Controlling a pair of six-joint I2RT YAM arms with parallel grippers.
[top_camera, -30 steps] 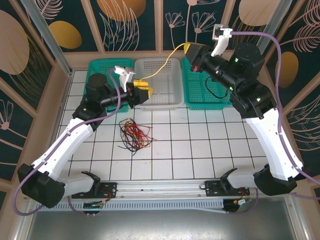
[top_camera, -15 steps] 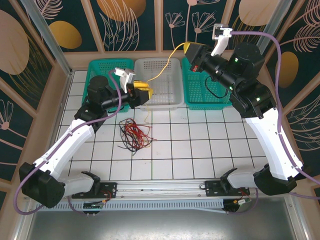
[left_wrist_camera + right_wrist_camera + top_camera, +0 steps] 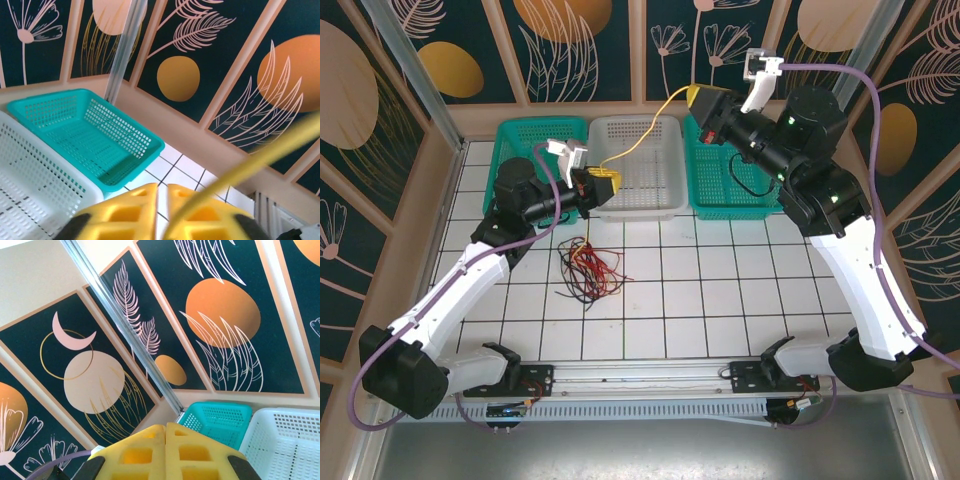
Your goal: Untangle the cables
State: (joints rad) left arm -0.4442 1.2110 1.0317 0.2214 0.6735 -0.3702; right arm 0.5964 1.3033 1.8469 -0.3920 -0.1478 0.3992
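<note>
- Far left, back of the tiled table (image 3: 720, 290): a teal basket (image 3: 523, 143), holding no wire that I can see.
- Left gripper (image 3: 612, 183) hangs at the front left corner of the white basket (image 3: 640, 165). In the wrist view, the left gripper (image 3: 159, 192) has its yellow pads (image 3: 132, 210) drawn nearly together, with only a narrow gap between them. It is still closing on the yellow cable (image 3: 240, 172), which runs out blurred past the right pad toward the upper right.
- Below it, on the tiles, lies a loose tangle of red and black cables (image 3: 588, 268), near the left arm's forearm and apart from the baskets.
- The yellow cable (image 3: 647, 128) rises from the left gripper in a slack diagonal over the white basket.
- Right gripper (image 3: 694, 97) is raised above the back rim between the white basket and the second teal basket (image 3: 725, 185). The cable's upper end meets its tip. In the wrist view, the right gripper (image 3: 165, 427) has its pads pressed flush together, but the cable itself is hidden there.
</note>
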